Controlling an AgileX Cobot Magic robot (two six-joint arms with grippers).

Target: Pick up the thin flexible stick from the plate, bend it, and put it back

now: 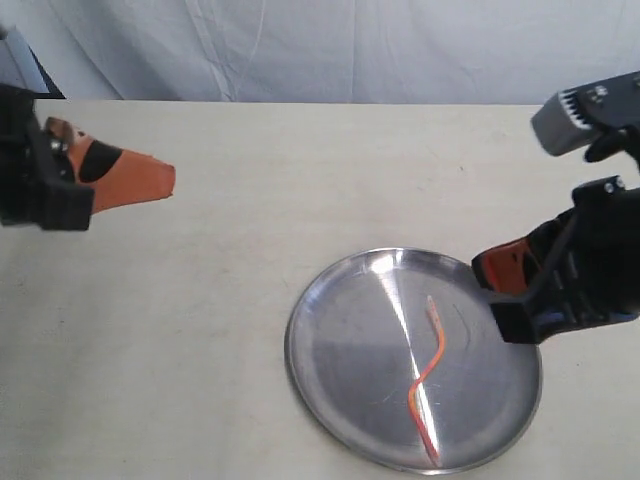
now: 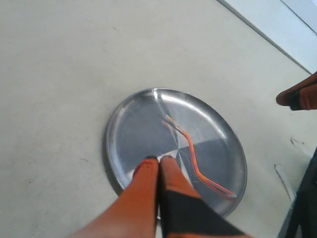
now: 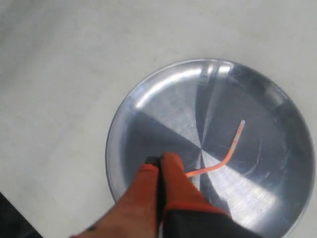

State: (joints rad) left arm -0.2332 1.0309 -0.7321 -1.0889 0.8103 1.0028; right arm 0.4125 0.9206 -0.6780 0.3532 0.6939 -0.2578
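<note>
The thin red-orange stick [image 1: 432, 365] lies bent into a wavy line on the shiny round steel plate [image 1: 335, 350], apart from both grippers. My right gripper [image 1: 482, 268] hovers at the plate's right rim, its orange fingers pressed together on nothing. In the right wrist view the stick [image 3: 233, 148] runs across the plate [image 3: 163, 99] and passes behind my gripper [image 3: 159, 159]. My left gripper [image 1: 168, 180] hangs shut and empty far to the left over bare table. From the left wrist view the stick [image 2: 190, 148] shows on the plate [image 2: 131, 124] beyond my gripper [image 2: 159, 159].
The plate sits on a pale beige table [image 1: 200, 330]. A white cloth backdrop [image 1: 330, 45] hangs behind the table's far edge.
</note>
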